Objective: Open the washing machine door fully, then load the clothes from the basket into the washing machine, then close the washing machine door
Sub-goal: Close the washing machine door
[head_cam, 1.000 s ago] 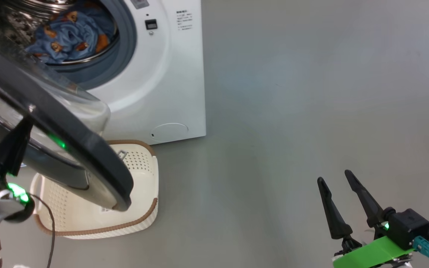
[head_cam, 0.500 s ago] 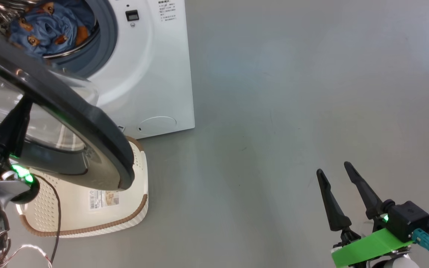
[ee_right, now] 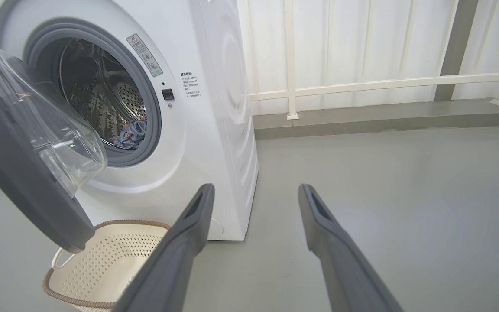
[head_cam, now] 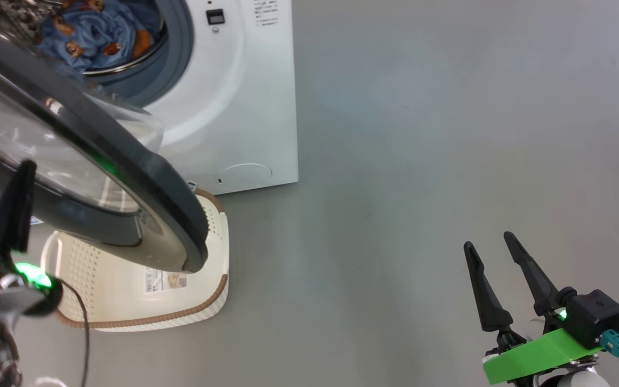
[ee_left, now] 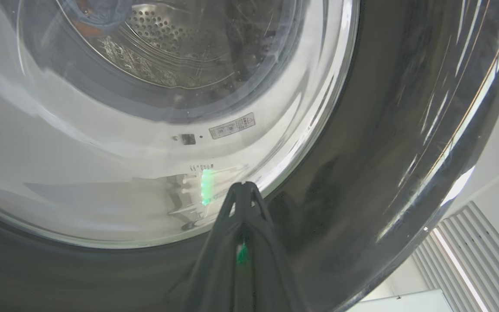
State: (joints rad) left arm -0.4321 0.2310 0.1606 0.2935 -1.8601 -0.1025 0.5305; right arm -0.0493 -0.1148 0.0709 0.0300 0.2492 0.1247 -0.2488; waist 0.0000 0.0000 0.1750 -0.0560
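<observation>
Fingers of the left gripper (ee_left: 243, 187) lie together, tips right by the half-open washing machine door (head_cam: 143, 177); right gripper (head_cam: 488, 240) spread, well apart from it. Clothes (head_cam: 94, 32) sit inside the drum (ee_right: 124, 93).

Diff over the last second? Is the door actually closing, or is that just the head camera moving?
The washing machine door has swung a little toward the washing machine: its lower edge now covers less of the basket, baring the barcode sticker. The left gripper, shut, is drawing back from the door's outer face. The head camera shifted too. Unchanged: clothes in the drum, basket on the floor, right gripper open.
</observation>
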